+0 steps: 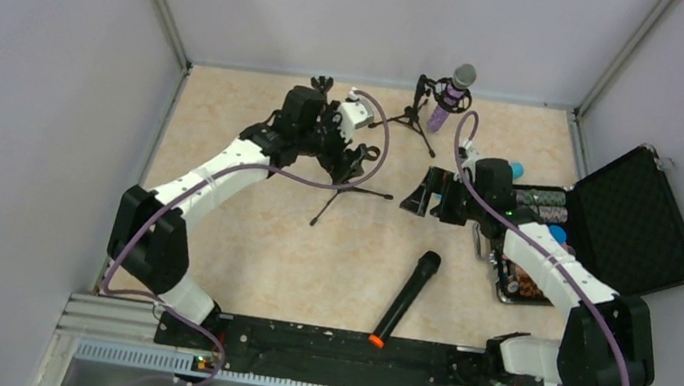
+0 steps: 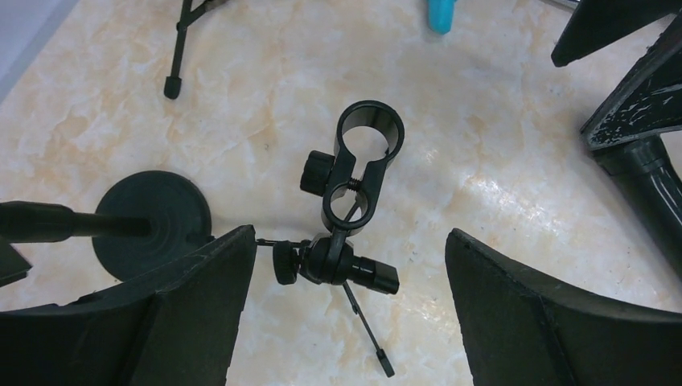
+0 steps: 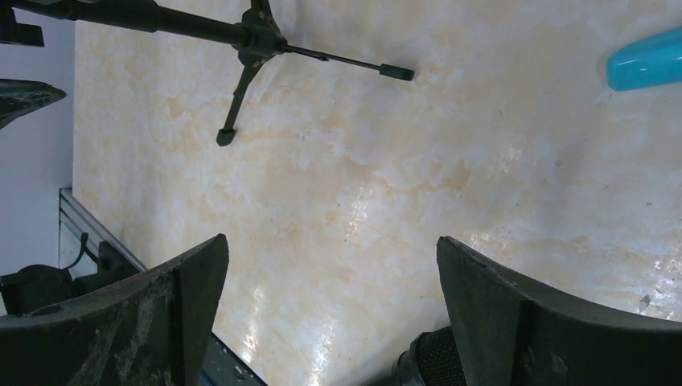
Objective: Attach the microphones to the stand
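One microphone mounted, two left, and both grippers empty.
We see the purple microphone point(image 1: 453, 90) seated in the rear stand point(image 1: 416, 118). The black microphone point(image 1: 406, 298) lies loose on the table point(image 1: 258, 262), well apart from either gripper, and the light blue microphone point(image 3: 647, 58) lies off beyond the right gripper point(image 3: 330, 239), whose jaws stand wide on nothing. The left gripper point(image 2: 350, 233) hangs with jaws spread around the second stand point(image 2: 342, 261) — its clip point(image 2: 369, 129) empty.

The table point(image 2: 515, 129) looked like polished beige marble, glossy under the light. The stand's clamp point(image 2: 342, 205) was matt black plastic. Dimpled black foam lined the open case point(image 1: 632, 219).
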{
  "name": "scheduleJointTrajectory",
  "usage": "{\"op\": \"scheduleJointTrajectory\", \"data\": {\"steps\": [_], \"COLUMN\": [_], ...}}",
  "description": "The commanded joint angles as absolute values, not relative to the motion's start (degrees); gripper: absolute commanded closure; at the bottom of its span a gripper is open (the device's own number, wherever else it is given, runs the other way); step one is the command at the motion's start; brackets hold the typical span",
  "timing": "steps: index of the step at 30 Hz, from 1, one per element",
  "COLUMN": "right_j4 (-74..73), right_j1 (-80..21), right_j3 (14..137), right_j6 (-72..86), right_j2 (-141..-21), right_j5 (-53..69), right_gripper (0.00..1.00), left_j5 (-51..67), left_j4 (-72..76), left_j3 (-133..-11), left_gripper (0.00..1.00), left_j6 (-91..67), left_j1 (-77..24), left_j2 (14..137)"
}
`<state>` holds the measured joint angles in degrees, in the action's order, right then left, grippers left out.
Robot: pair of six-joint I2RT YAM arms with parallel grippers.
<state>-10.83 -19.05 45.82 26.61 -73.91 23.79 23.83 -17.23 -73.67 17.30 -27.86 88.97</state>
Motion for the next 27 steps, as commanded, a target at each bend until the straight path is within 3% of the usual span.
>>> {"op": "scheduleJointTrajectory", "data": {"steps": [1,4,6,14,16,27], "right_j4": [-11.66,-12.77,-13.80,-17.41,-17.55,-19.00], "right_j1": [-18.96,-18.90,-18.93,-18.90,-18.93,-18.92], "right_j3": [46.67,47.50,48.43,51.76,52.00,52.47], "right_j6": [25.94,25.50,24.35,22.94,22.83,22.45], "right_j2": [-70.97,-70.43,-70.41,-69.42,-69.22,-68.38], "right_j5": [24.27,24.21,24.00,23.07,23.20,22.13], "right_gripper": [0.01,0.01,0.01,0.01,0.01,0.01], "left_j5": [26.54,24.34,23.86,23.98,21.54,6.21], "left_j4": [-15.16,-12.62,-12.41,-13.09,-13.10,-3.76], "left_j3": [-73.18,-72.36,-72.29,-72.39,-71.56,-59.78], "left_gripper": [0.10,0.16,0.26,0.91,0.98,1.00], "left_j6": [19.03,18.86,19.10,17.46,17.58,9.49], "left_j1": [-27.96,-27.98,-27.98,-28.79,-29.79,-36.40], "left_j2": [91.82,93.41,94.11,92.77,91.06,82.16]}}
